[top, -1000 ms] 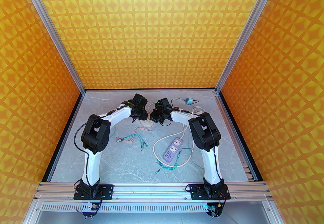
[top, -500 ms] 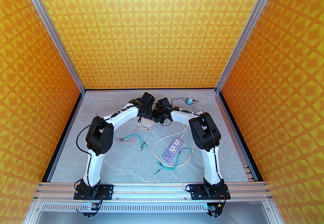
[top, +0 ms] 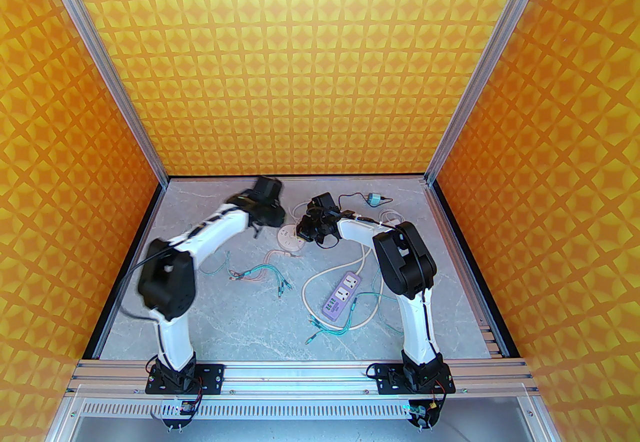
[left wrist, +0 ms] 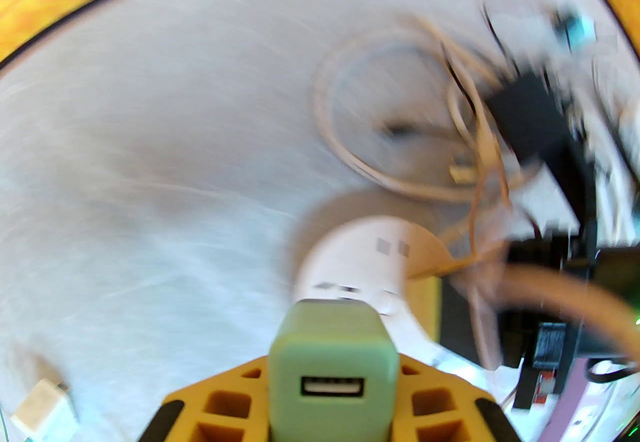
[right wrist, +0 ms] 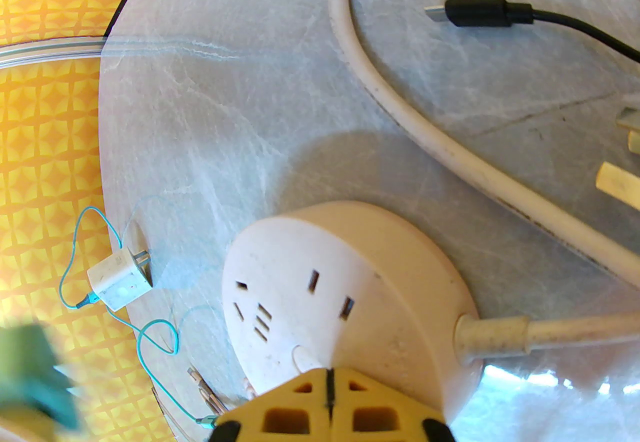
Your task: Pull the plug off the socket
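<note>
The green USB plug (left wrist: 332,345) is gripped by the left claw (left wrist: 330,410), clear of the round socket (right wrist: 345,290), which is pressed down by the closed right claw (right wrist: 327,395). Pulling appears done; next, the plug is to be set down.

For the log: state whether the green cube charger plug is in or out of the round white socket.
Out. The green cube charger plug sits in the left gripper, off the round white socket, whose slots show empty.
</note>
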You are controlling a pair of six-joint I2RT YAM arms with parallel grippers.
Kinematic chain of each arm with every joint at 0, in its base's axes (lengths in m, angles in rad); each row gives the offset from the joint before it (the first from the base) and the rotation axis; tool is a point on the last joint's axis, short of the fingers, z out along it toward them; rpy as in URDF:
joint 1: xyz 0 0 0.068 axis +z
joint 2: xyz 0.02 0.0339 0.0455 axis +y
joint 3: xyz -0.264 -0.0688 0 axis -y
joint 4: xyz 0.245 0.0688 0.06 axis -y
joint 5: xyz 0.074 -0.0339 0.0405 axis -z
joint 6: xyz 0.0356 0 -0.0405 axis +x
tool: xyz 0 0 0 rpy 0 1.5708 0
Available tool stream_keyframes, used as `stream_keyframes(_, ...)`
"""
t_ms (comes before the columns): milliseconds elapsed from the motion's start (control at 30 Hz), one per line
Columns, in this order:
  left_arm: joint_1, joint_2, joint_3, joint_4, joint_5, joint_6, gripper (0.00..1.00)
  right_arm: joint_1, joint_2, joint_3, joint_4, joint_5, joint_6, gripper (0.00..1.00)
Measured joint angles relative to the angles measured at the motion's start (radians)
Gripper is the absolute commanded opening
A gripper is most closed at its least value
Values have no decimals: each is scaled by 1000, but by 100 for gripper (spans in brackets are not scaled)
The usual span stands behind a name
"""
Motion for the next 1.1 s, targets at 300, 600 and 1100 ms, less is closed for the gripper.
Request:
stream_keyframes(300, 130, -23, -111, 64, 29, -82, 0, 11, -26, 28, -54, 30, -62, 41)
stream_keyframes(600, 225, 73, -108, 100, 114, -141, 0, -16, -209, -3, -214, 162, -129, 61)
stream_keyframes(1100, 228, 246, 22, 64, 195, -156, 7, -26, -402, -111, -222, 113, -245, 98)
